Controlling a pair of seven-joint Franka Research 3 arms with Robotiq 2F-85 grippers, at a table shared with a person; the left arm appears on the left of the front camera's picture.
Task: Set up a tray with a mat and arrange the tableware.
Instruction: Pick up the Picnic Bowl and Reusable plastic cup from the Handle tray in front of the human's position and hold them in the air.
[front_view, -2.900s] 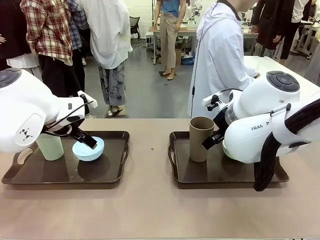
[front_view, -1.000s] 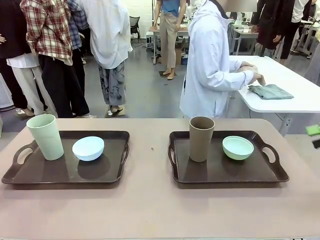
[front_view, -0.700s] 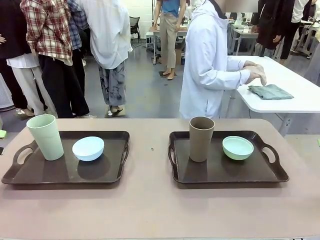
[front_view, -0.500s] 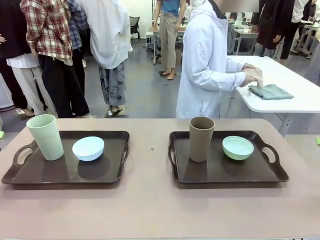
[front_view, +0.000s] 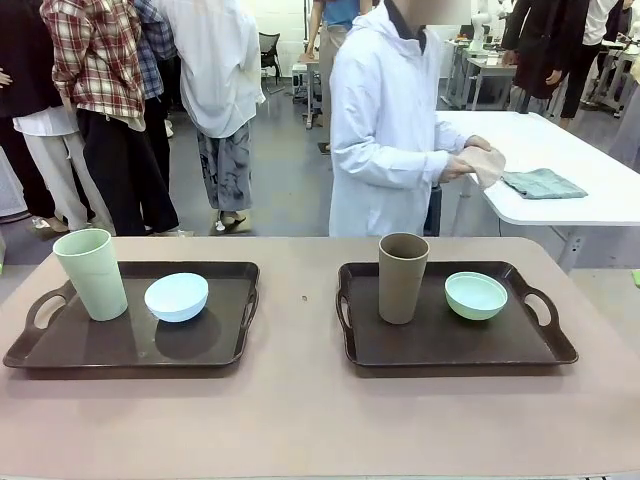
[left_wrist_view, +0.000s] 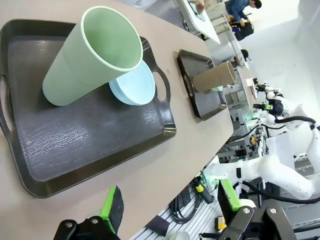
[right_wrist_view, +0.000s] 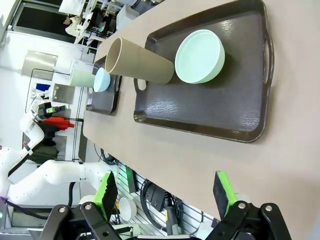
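Though well beyond left fingers (left_wrist_view: 112, 210), tumbler (left_wrist_view: 87, 55) upright.

Grained dark plastic tray (right_wrist_view: 235, 105), matt brown tumbler (front_view: 403, 280)

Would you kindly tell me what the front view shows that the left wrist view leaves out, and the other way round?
Front view adds: the person in a white coat, seen from the waist up beyond the table and holding a pale cloth, with bystanders behind.
Left wrist view adds: the left gripper, jaws open, green pads over the near table edge.
Shared: the left tray carrying the pale green tumbler and light blue bowl, and the right tray carrying the brown tumbler.
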